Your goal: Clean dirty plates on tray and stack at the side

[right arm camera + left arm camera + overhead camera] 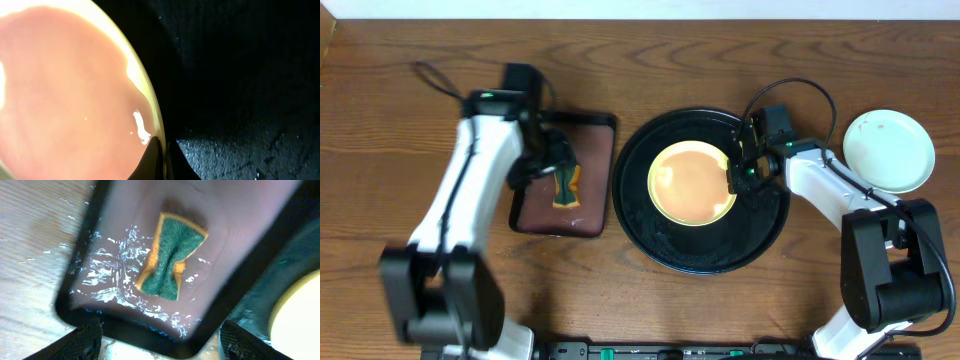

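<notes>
1. Your right claw (pixel 162 157) was pinched on the right-hand rim of the yellow plate (pixel 692 183). The plate lay flat in the middle of the black tray (pixel 660 240), and its centre showed an orange-pink film.
2. Your left claw (pixel 167 342) hung spread and held nothing. It was above the sponge (pixel 170 257), which lay green face up in the wet brown tray (pixel 535 215), just left of the black tray.
3. One mint plate (pixel 890 150) sat on the tabletop (pixel 400 120), right of the black tray and apart from it.
</notes>
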`<state>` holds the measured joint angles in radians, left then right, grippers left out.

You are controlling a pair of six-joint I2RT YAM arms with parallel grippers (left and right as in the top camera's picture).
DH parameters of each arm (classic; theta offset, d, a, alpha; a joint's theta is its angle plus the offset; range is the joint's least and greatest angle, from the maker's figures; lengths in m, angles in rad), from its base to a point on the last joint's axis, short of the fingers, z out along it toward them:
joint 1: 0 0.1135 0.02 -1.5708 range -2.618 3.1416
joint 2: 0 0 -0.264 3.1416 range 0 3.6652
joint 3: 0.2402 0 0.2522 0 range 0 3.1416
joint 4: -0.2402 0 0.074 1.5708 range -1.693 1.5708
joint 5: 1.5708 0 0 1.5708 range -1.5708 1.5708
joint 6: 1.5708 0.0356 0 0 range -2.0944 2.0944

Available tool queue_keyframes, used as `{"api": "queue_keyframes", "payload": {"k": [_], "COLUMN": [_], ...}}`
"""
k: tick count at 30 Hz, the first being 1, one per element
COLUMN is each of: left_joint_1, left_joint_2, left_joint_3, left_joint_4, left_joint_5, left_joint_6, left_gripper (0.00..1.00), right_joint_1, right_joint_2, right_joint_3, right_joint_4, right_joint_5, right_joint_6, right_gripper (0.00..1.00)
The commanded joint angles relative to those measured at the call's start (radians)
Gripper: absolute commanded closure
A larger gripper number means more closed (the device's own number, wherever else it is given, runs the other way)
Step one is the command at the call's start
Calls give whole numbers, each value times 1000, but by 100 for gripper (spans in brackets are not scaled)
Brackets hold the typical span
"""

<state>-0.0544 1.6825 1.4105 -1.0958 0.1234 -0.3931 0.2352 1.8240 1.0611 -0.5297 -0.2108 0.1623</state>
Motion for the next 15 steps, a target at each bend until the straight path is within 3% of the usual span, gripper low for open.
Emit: {"api": "queue_keyframes", "payload": {"k": [1, 9, 15], "left_joint_1": [62, 189, 212], "left_joint_2": [-140, -327, -368], "left_joint_3": [35, 35, 35], "left_joint_4": [-30, -80, -120], "left_joint_5": [24, 23, 23], "left_joint_6": [21, 38, 37], "left_gripper": [21, 18, 12], "right_joint_1": [16, 115, 240], "right_joint_2": [-29, -53, -48], "right_joint_3": [103, 347, 386], "right_joint_4": [-35, -128, 9], "right_joint_5": [-83, -78, 38], "right_joint_6": [-34, -28, 21], "right_gripper": [99, 99, 99]}}
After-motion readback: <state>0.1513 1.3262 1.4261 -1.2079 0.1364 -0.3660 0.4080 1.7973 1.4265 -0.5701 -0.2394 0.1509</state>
